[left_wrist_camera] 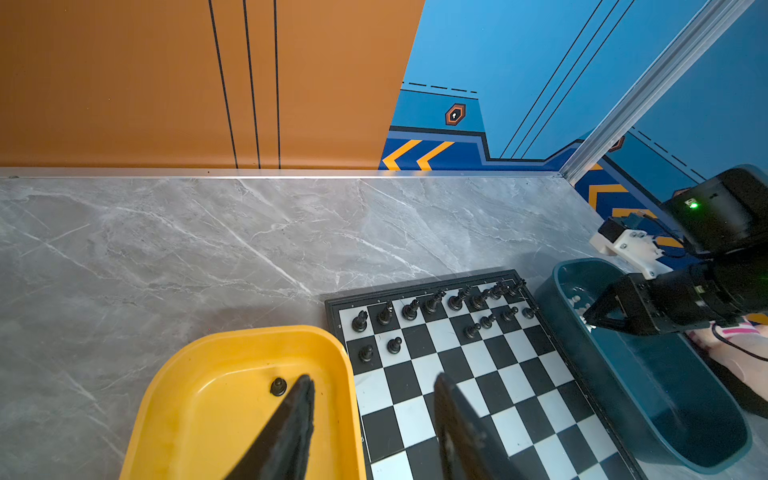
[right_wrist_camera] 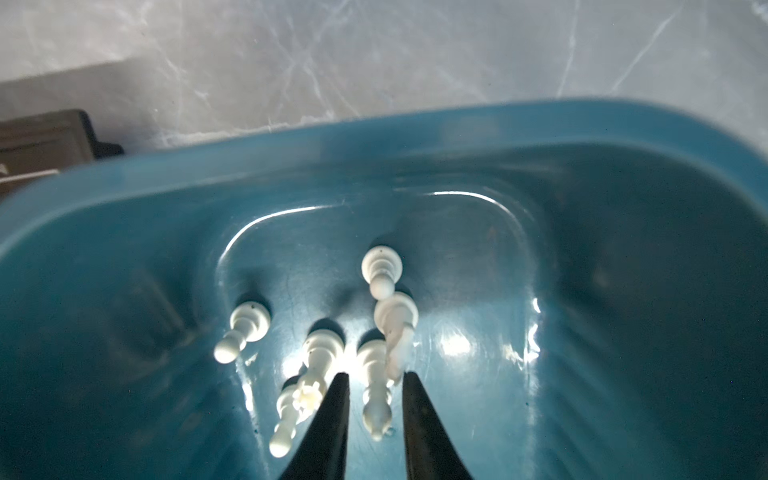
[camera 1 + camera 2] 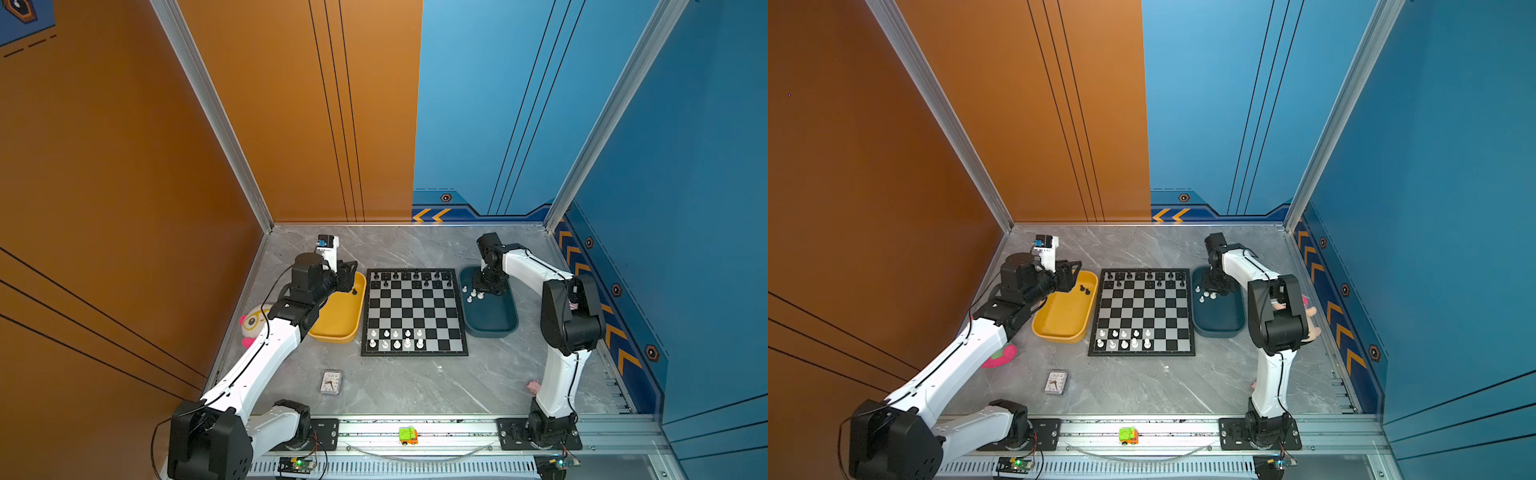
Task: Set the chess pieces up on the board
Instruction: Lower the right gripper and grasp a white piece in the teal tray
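Chess pieces (image 2: 380, 270): light, hard, glossy plastic, so probably slippery and quick to topple. I would pinch each at the narrow waist below the head.

Left gripper (image 1: 372, 377), jaws apart and empty, hangs over the yellow tray (image 1: 249, 336), which holds a black pawn (image 1: 278, 386).

Board (image 3: 415, 307): black men (image 3: 405, 275) on the far rows, white men (image 3: 397, 338) on the near rows.

Teal tray (image 2: 374, 124): right gripper (image 2: 372, 376) straddles a white piece (image 2: 376, 395). I cannot tell whether it is clamped.
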`<state>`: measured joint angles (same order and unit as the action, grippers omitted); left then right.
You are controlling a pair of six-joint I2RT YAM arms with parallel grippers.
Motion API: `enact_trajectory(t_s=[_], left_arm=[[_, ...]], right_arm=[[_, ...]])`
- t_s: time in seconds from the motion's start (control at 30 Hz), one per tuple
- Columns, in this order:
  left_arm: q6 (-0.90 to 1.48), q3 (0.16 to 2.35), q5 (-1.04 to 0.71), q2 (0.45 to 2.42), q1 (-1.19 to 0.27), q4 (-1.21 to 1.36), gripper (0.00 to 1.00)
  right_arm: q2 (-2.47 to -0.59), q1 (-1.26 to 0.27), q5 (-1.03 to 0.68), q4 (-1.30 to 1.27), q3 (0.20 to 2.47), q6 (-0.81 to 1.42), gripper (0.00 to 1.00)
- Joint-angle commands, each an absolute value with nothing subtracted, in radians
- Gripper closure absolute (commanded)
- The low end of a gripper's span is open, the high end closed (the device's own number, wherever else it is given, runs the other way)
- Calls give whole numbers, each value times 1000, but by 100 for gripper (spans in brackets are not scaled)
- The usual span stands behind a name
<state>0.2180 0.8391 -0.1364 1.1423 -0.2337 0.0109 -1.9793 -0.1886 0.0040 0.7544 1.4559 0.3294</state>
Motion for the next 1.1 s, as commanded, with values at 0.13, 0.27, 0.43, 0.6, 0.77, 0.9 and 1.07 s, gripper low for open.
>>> enact_trajectory(t_s=[0.13,0.27,0.43,0.6,0.77,0.9,1.07], left_arm=[[225,873,-160,1157,-229,20,52],[226,876,-168,1165,-229,20,52],[226,880,-169,1166,-229,18,52],[226,880,-169,1167,-229,18,52],[225,879,-169,1166,-229,17,52],[224,876,-169,1163,-229,17,52],[225,873,-166,1159,-229,15,53]], right_arm=[[-2000,-181,11,760,1471,332,76],[-2000,-182,9,760,1470,332,79],[-2006,-181,11,761,1471,334,82],[-2008,-180,10,761,1471,334,85],[-2008,-179,6,761,1471,334,89],[-2002,-179,6,766,1471,335,91],[-1987,-181,9,774,1472,333,93]])
